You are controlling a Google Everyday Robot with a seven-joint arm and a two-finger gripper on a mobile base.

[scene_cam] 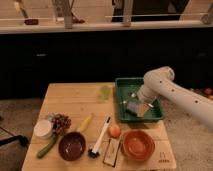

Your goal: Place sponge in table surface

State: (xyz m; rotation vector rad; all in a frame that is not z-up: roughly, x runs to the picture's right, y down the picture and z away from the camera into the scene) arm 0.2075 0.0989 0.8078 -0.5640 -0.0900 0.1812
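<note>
The sponge [132,107] is a small dark grey-blue block inside the green tray [121,85], near the tray's middle. My gripper [138,103] comes in on the white arm from the right and hangs open above the tray, over the sponge and not touching it. The table surface [75,100] is a light wooden top, and the tray stands on its back right part.
A pale green item [105,91] lies left of the tray. In front are a white cup [43,128], grapes [61,122], banana [86,122], dark bowl [72,146], brush [100,137], orange [114,130], packet [111,151] and orange bowl [138,144].
</note>
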